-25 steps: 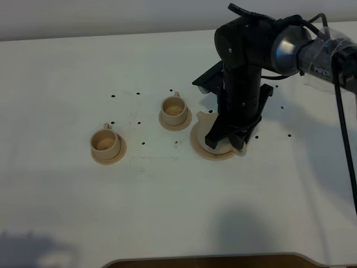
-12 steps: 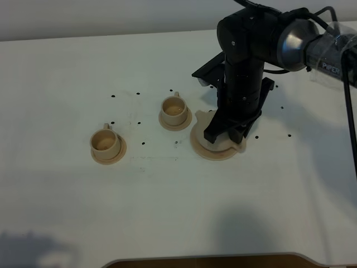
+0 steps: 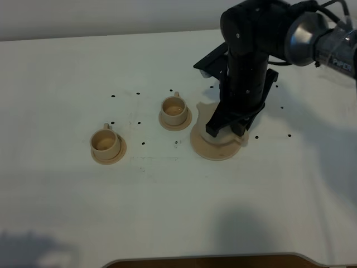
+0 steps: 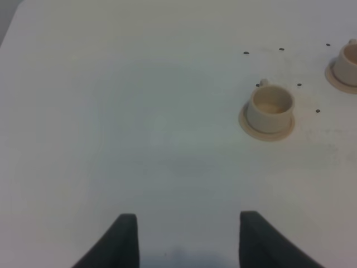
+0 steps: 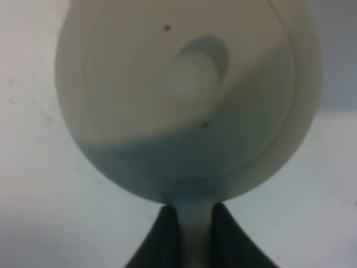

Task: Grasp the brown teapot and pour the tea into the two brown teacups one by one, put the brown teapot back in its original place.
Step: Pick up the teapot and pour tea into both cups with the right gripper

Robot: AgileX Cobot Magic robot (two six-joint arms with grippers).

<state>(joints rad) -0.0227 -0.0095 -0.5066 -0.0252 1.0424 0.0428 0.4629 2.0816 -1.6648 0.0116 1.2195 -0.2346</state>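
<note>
while arm (image 3: pixel 248 67) hides most of teapot (image 5: pixel 184 84), right end effector (image 5: pixel 192 220) clamps its handle (image 5: pixel 194 237) (left end effector (image 4: pixel 187 237) agape).

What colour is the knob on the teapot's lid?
Pale beige knob, matching the teapot; best in the right wrist view.

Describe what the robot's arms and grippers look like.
The right arm is glossy black, built of thick cylinders, with a silver-grey joint band and white lettering. The right gripper has two black tapered fingers. Of the left gripper only two dark fingertips show; its arm is unseen.
</note>
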